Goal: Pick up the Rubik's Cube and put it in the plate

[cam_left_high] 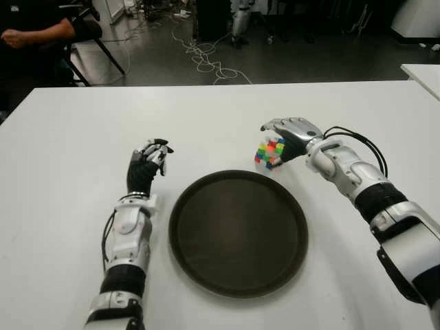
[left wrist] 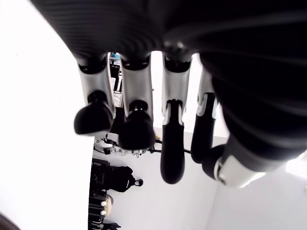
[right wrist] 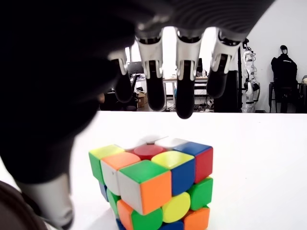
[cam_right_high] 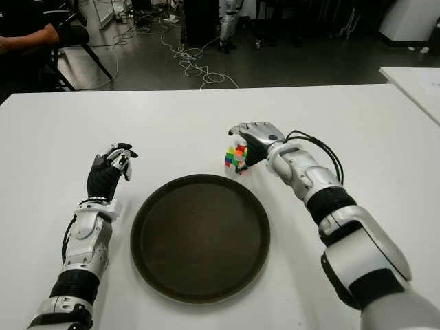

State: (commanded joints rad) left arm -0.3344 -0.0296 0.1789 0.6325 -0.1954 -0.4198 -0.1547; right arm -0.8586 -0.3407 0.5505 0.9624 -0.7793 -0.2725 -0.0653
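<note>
The Rubik's Cube (cam_left_high: 269,153) stands on the white table (cam_left_high: 75,151), just beyond the far right rim of the dark round plate (cam_left_high: 237,234). My right hand (cam_left_high: 275,141) arches over the cube from the right. In the right wrist view its fingers (right wrist: 184,91) hang spread above the cube (right wrist: 153,187) with a gap, and the thumb is down beside it. The hand is open and holds nothing. My left hand (cam_left_high: 147,163) shows to the left of the plate, fingers relaxed and empty.
A second white table's corner (cam_left_high: 423,72) shows at the far right. Beyond the table's far edge lie floor cables (cam_left_high: 206,58), and a seated person (cam_left_high: 34,31) is at the far left.
</note>
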